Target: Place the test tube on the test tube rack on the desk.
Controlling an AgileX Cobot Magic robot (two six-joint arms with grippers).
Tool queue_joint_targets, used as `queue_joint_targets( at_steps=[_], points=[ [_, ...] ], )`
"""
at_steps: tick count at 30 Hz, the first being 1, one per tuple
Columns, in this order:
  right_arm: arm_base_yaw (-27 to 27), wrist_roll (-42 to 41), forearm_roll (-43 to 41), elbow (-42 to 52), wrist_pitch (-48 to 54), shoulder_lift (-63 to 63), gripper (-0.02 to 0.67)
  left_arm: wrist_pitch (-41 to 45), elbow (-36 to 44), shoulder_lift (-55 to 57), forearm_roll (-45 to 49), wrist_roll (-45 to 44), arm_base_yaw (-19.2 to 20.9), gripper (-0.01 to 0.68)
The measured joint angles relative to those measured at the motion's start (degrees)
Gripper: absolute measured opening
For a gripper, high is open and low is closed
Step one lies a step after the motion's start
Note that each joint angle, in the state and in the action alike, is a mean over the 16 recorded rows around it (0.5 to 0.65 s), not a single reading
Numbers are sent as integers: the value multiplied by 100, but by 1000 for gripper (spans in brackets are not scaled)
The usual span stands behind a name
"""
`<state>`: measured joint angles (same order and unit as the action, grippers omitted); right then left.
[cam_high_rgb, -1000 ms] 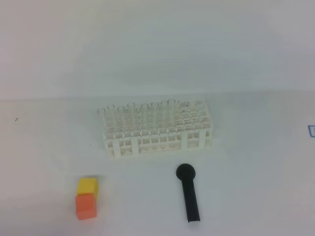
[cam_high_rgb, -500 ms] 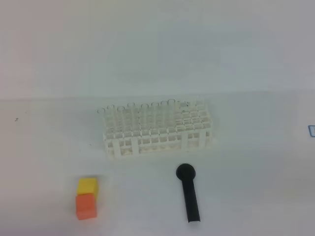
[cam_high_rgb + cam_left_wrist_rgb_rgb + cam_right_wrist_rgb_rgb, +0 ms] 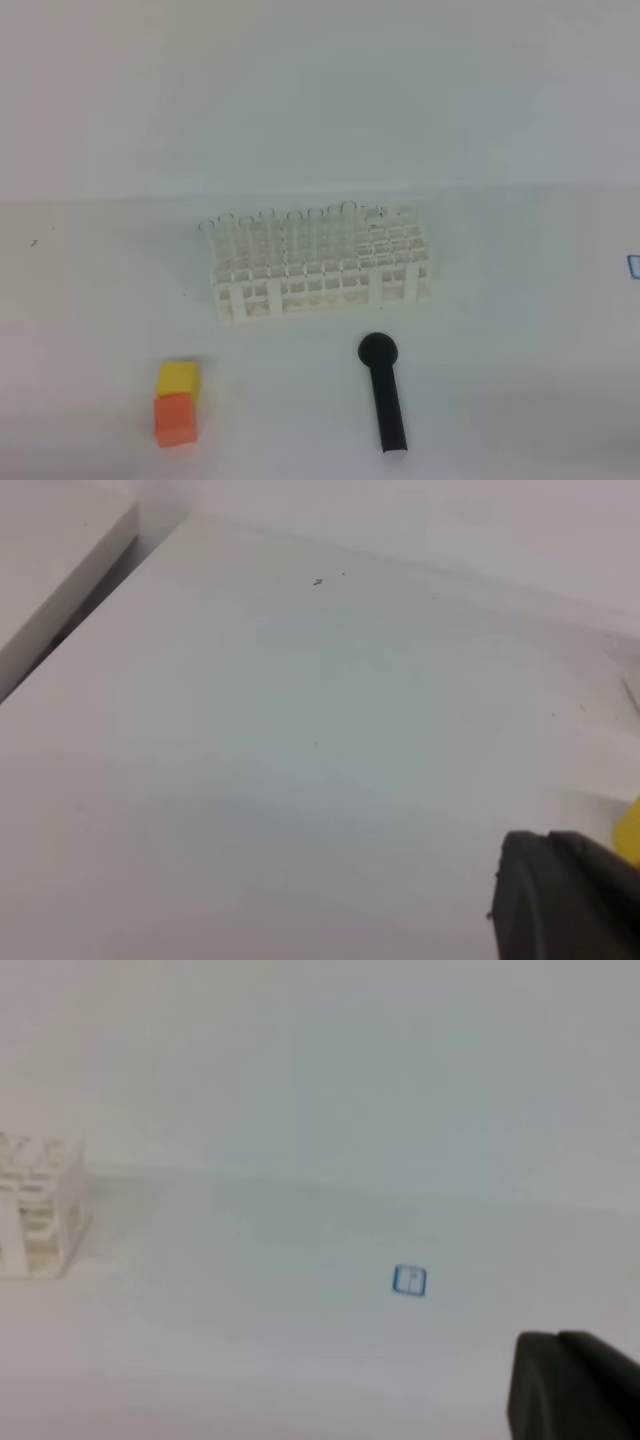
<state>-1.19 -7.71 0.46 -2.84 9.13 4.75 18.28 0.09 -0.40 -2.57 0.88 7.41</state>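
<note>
Your left gripper (image 3: 565,895) shows only as a dark block in the lower right corner of its wrist view; jaws pressed together, pinching nothing. Just past it to the right, a sliver of the yellow block (image 3: 630,830).

Your right gripper (image 3: 575,1385) is likewise a dark corner block, jaws together and bare. Ahead of it, a small blue-outlined square mark (image 3: 408,1280) on the plain white matt desk (image 3: 250,1290); further off, far to its left, the end of the white plastic lattice test tube rack (image 3: 35,1210).

From the high view neither arm shows. Nearest: orange cube (image 3: 175,420) touching the yellow one (image 3: 177,377), and a black stick with a round head (image 3: 385,395). Behind them stands the rack (image 3: 320,265), with clear glass tubes (image 3: 290,235) upright along its back row. You can't single out the task's test tube among them.
</note>
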Motion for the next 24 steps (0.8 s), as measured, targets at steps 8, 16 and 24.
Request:
queue_joint_targets(
  at_steps=[8, 16, 24],
  points=[
    [0, 1204, -1008, 378, 533, -494, -1, 25, 0, 0, 4, -2, 0, -1],
    [0, 1543, -1243, 422, 1018, -539, -1, 47, 0, 0, 22, -5, 0, -1],
    [0, 1558, -1228, 410, 1160, -539, -1, 44, 0, 0, 37, -6, 0, -1]
  ],
)
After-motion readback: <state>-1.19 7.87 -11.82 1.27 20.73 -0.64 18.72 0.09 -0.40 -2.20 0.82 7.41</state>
